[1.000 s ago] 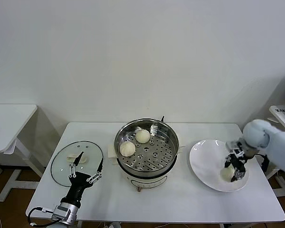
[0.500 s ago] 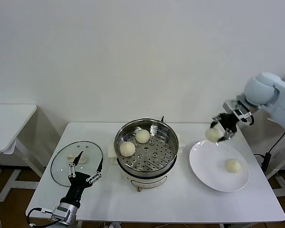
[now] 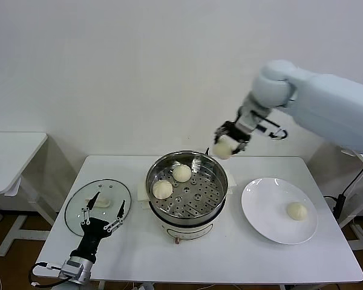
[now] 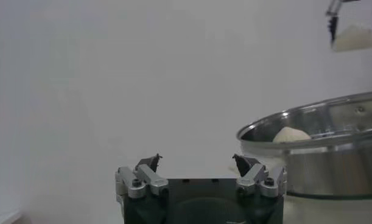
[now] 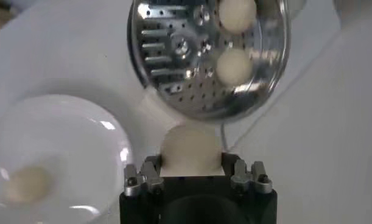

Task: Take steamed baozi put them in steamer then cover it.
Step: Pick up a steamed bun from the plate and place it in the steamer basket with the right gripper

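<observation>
Two baozi (image 3: 172, 180) already sit on the steamer (image 3: 187, 187) tray below and left of your right end effector (image 3: 225, 145); it pinches a third baozi (image 3: 222, 147) above the far rim. A fourth baozi (image 3: 297, 211) waits on the plate (image 3: 263, 208), well below to its right. Your left end effector (image 3: 101, 215), spread, hovers beside the glass lid (image 3: 78, 202).

Left wrist view: left end effector (image 4: 198, 171) spread, empty.

Right wrist view: the held bun (image 5: 192, 148) lies outside the tray (image 5: 173, 58) edge. Release here and it likely drops onto the desk (image 5: 64, 55) or clips the rim.
</observation>
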Robot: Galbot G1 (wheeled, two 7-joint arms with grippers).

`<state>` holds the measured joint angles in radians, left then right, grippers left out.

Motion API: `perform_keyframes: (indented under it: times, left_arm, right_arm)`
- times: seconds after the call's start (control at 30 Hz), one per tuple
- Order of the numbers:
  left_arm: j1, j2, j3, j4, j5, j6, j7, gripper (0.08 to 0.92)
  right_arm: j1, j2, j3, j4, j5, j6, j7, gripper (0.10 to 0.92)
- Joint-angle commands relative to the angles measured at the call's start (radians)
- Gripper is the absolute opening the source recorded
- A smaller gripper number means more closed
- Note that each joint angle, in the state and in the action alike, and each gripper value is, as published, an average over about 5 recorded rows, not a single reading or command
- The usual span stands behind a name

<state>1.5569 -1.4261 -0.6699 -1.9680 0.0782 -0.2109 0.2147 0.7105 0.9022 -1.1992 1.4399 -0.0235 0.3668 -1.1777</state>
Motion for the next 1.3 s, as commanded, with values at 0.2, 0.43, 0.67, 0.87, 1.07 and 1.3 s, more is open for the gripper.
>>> perform_keyframes:
  times: [0.2, 0.43, 0.67, 0.87, 1.07, 1.3]
  left_arm:
    - [-0.012, 0.013, -0.028, 0.043, -0.015, -0.007, 0.015, 0.823]
    - [-0.02, 0.017, -0.037, 0.067, -0.019, -0.011, 0.022, 0.823]
    - [-0.026, 0.016, -0.05, 0.084, -0.022, -0.014, 0.028, 0.823]
    - [-0.031, 0.016, -0.055, 0.091, -0.023, -0.014, 0.029, 0.823]
    - [-0.031, 0.016, -0.057, 0.091, -0.023, -0.013, 0.029, 0.823]
    - [-0.029, 0.014, -0.06, 0.087, -0.023, -0.014, 0.029, 0.823]
  right_arm:
    - [-0.022, 0.269, -0.135, 0.019, -0.207, 0.335, 0.149, 0.67]
    - [-0.1, 0.286, -0.13, 0.027, -0.235, 0.34, 0.17, 0.67]
    - [-0.135, 0.277, -0.137, 0.052, -0.228, 0.33, 0.16, 0.67]
    - [-0.15, 0.253, -0.139, 0.075, -0.211, 0.313, 0.15, 0.67]
    - [-0.154, 0.237, -0.146, 0.102, -0.202, 0.291, 0.129, 0.67]
    - [-0.156, 0.254, -0.148, 0.098, -0.205, 0.267, 0.117, 0.67]
